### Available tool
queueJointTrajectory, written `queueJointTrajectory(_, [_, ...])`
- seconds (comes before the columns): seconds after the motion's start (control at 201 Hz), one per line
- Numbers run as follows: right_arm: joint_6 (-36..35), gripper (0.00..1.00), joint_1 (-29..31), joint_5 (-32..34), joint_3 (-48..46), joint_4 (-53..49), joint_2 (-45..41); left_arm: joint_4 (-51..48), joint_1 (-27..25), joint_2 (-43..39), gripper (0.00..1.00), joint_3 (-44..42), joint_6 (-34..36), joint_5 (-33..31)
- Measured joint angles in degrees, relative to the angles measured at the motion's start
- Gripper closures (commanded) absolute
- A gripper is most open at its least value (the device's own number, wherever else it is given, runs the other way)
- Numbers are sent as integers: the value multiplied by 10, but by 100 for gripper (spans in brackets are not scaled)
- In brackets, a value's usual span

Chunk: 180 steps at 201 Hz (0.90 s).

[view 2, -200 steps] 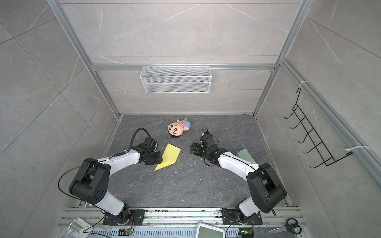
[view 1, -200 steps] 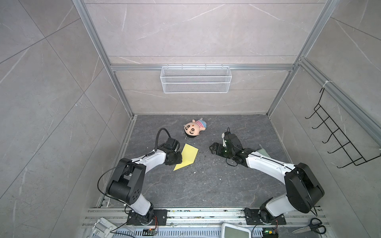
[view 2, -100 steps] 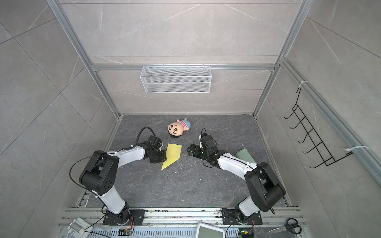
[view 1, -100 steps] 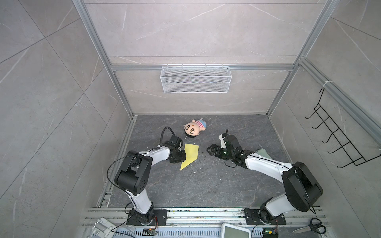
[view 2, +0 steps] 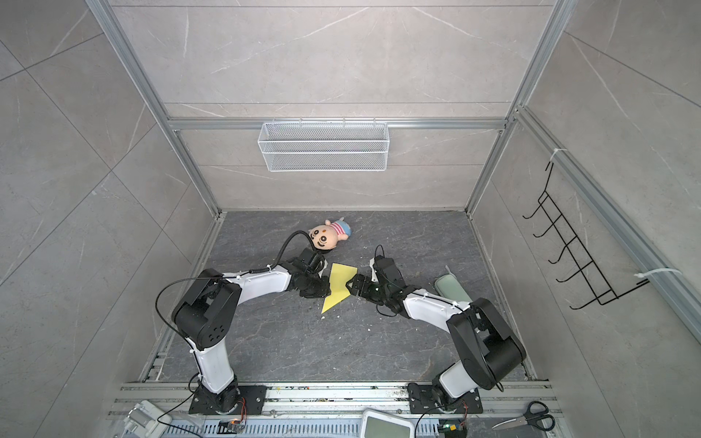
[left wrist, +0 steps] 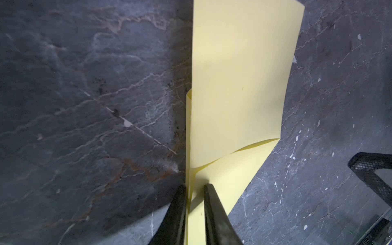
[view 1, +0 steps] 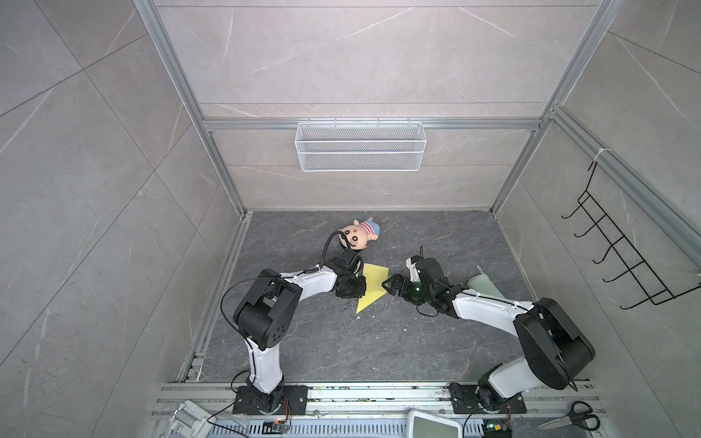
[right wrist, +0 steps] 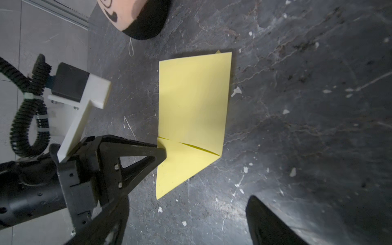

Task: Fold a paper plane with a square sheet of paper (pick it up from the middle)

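Dark stone-look bench [view 1: 341,341] fills the cell floor, w/ both arms reaching to its middle: left arm [view 1: 315,282] low over it, right arm [view 1: 481,307] mirrored opp. Plush doll [view 1: 358,237] lies just behind the left wrist, near the paper but apart from it. Pale green pad [view 1: 485,286] sits well off by the right arm.

Yellow paper sheet [view 1: 373,280] is mid-bench between the two pincers, part-folded, not a plane yet. Right wrist view shows it mostly flat, one corner flap [right wrist: 186,161] turned over along a diagonal crease. In both top views its pointed end aims to the front.

Left pincer [left wrist: 195,188]: narrow, nipping the sheet's edge right by that flap, paper running through it. Right pincer [view 1: 389,290]: wide, holding nothing, tips just beside the sheet's opp edge; touching or not, can't tell.

Risks, imo:
- The nip is on a thin edge only, so a pull or lift could let the paper slip out, or crumple/tear it at the pinch.
- The flap looks lifted, not pressed, so it may spring open & lose the fold line.
- If the right pincer comes in low it'd prob shove the sheet rather than catch it, skewing the layers.
- The doll is close enough that a push backwards could run the sheet into it
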Motion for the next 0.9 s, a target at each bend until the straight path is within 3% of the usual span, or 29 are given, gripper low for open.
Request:
queueJointTrajectory(0.09, [7, 11, -2, -9, -2, 11, 2, -10, 1, -8, 65, 0, 4, -12])
queueJointTrajectory(0.174, [13, 11, -3, -21, -4, 28, 12, -15, 1, -25, 64, -1, 2, -15])
queueJointTrajectory(0.483, [38, 12, -7, -54, -9, 76, 61, -9, 2, -37, 77, 1, -8, -23])
queueJointTrajectory(0.896, [49, 15, -8, -83, 2, 91, 100, -15, 2, 5, 83, 15, -9, -24])
